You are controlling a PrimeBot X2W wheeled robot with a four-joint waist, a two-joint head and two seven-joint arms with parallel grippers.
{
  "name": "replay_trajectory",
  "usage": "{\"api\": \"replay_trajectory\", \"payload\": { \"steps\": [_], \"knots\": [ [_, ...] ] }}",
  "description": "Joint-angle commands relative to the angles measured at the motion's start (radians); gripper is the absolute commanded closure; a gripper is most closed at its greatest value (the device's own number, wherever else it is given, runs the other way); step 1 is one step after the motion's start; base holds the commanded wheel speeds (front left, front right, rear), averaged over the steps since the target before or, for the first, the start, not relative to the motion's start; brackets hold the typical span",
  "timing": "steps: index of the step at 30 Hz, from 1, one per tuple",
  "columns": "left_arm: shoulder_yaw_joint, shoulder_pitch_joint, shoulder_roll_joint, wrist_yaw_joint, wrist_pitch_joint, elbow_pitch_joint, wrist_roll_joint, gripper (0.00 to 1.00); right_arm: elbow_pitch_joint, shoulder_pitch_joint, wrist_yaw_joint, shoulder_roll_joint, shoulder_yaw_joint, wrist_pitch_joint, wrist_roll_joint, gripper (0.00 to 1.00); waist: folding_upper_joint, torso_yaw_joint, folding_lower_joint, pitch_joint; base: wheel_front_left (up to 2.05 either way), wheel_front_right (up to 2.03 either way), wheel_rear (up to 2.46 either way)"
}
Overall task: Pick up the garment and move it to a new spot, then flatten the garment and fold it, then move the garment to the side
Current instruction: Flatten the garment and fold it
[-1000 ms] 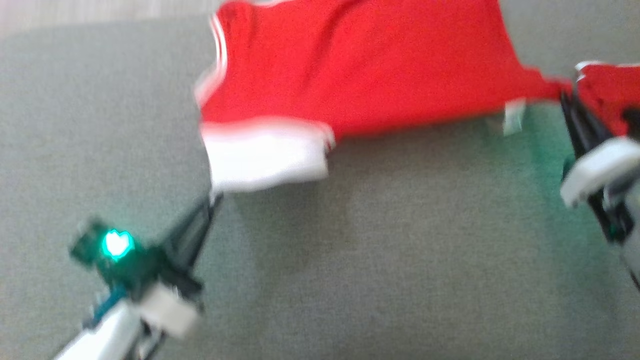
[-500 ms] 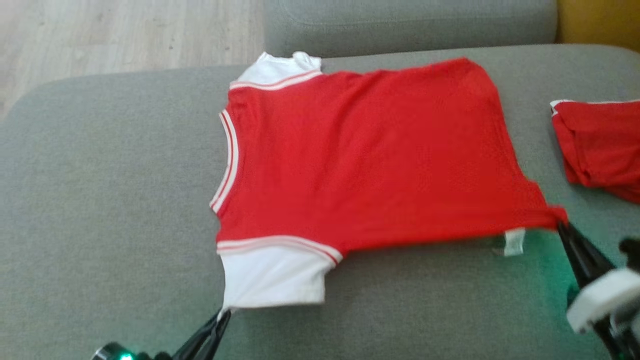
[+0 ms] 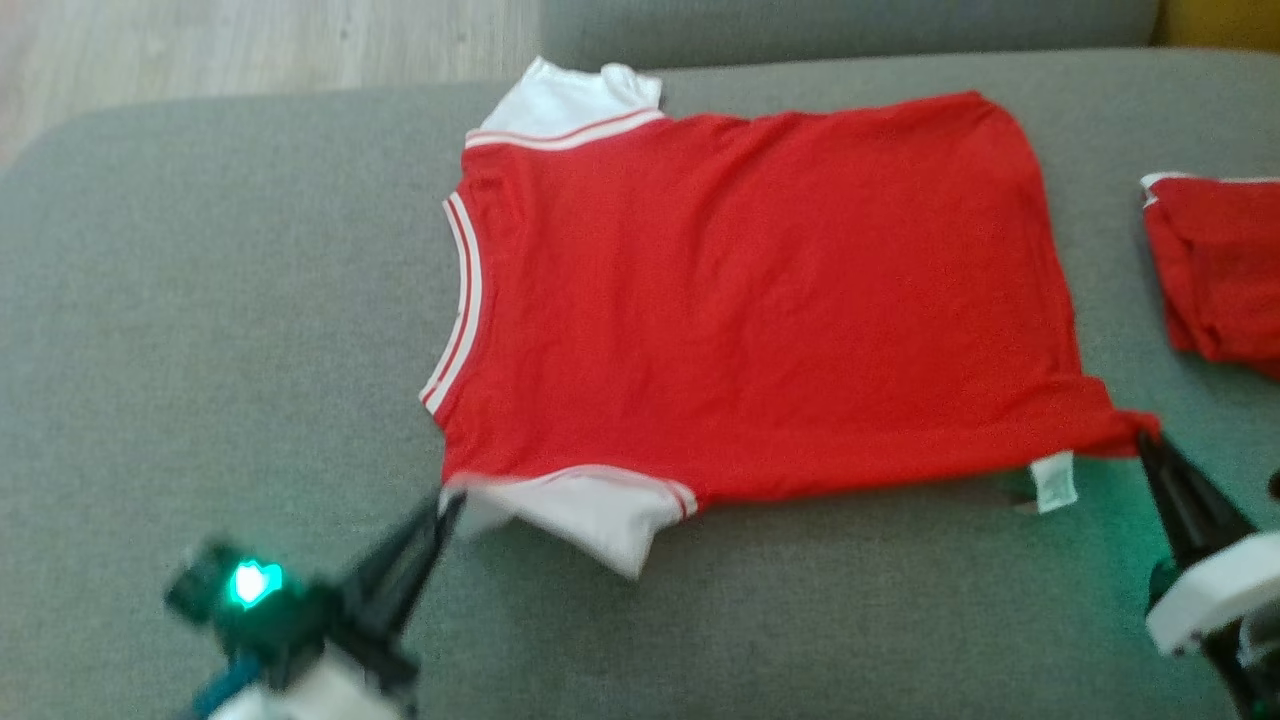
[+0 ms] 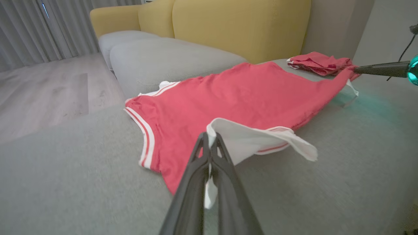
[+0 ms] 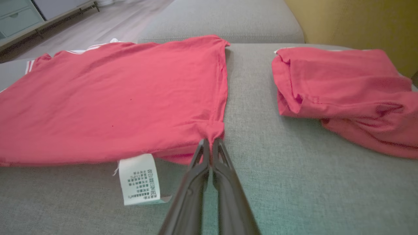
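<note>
The garment [image 3: 740,290] is a red T-shirt with white sleeves, spread out on the grey sofa seat [image 3: 200,300], collar to the left. My left gripper [image 3: 452,500] is shut on the near white sleeve [image 4: 254,140], which is lifted and carried forward, toward the shirt's body. My right gripper [image 3: 1143,438] is shut on the near hem corner of the garment [image 5: 114,98], just beside its white care label [image 5: 138,179]. In the left wrist view the garment [image 4: 241,94] lies stretched toward the right gripper [image 4: 356,69].
A second red garment [image 3: 1215,265] lies folded at the right of the seat [image 5: 294,176]. The yellow sofa back [image 4: 241,26] stands behind it. A wooden floor [image 3: 250,45] lies beyond the seat's far left edge.
The camera has shifted. The near white sleeve, flat half a second ago, is now lifted and carried forward, toward the shirt's body, by my left gripper. My right gripper keeps its hold on the hem corner.
</note>
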State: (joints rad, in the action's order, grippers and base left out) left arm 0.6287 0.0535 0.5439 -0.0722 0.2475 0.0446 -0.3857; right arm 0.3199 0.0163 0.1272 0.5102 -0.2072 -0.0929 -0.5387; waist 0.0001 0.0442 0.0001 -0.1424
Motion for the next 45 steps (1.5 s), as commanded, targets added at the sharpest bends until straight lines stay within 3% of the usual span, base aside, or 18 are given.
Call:
{"api": "replay_trajectory", "payload": {
  "steps": [1, 8, 16, 27, 28, 29, 30, 39, 45],
  "knots": [
    [-0.043, 0.113, 0.016, -0.012, 0.003, -0.009, 0.017, 1.0, -0.038, 0.052, 0.003, 0.024, 0.016, 0.012, 0.015, 1.0, -0.0001, 0.005, -0.0001, -0.034, 0.0, 0.0, 0.0],
    [-0.046, 0.367, -0.01, -0.038, 0.003, 0.067, 0.052, 1.0, -0.051, 0.188, 0.003, 0.013, 0.037, 0.069, 0.043, 1.0, -0.0001, 0.007, -0.0001, -0.108, 0.0, 0.0, 0.0],
    [-0.003, 0.596, -0.038, -0.054, 0.009, 0.219, 0.072, 1.0, 0.013, 0.351, 0.003, 0.003, -0.002, 0.09, 0.033, 1.0, -0.0001, -0.003, -0.0001, -0.176, 0.0, 0.0, 0.0],
    [0.006, 0.756, -0.081, -0.058, 0.014, 0.37, 0.092, 1.0, 0.158, 0.522, 0.003, 0.005, -0.104, 0.029, 0.024, 1.0, -0.0001, -0.019, -0.0001, -0.236, 0.0, 0.0, 0.0],
    [-0.001, 0.754, -0.091, -0.058, 0.014, 0.382, 0.089, 0.69, 0.178, 0.535, 0.003, 0.001, -0.11, 0.019, 0.026, 0.65, -0.0001, -0.019, -0.0001, -0.238, 0.0, 0.0, 0.0],
    [-0.009, 0.75, -0.101, -0.057, 0.014, 0.394, 0.084, 0.4, 0.199, 0.544, 0.003, -0.006, -0.116, 0.01, 0.027, 0.18, -0.0001, -0.02, -0.0001, -0.239, 0.0, 0.0, 0.0],
    [-0.021, 0.745, -0.112, -0.051, 0.014, 0.401, 0.082, 0.0, 0.217, 0.553, 0.003, -0.012, -0.117, -0.006, 0.03, 0.0, -0.0001, -0.02, -0.0001, -0.238, 0.0, 0.0, 0.0],
    [-0.197, 0.404, -0.265, 0.08, 0.014, 0.379, -0.041, 0.0, 0.29, 0.471, 0.003, -0.093, -0.125, -0.142, 0.014, 0.0, -0.0001, -0.041, -0.0001, -0.15, 0.0, 0.0, 0.0],
    [-0.255, 0.279, -0.328, 0.114, 0.014, 0.419, -0.087, 0.0, 0.295, 0.41, 0.003, -0.127, -0.141, -0.155, 0.001, 0.0, -0.0001, -0.055, -0.0001, -0.126, 0.0, 0.0, 0.0]
  ]
}}
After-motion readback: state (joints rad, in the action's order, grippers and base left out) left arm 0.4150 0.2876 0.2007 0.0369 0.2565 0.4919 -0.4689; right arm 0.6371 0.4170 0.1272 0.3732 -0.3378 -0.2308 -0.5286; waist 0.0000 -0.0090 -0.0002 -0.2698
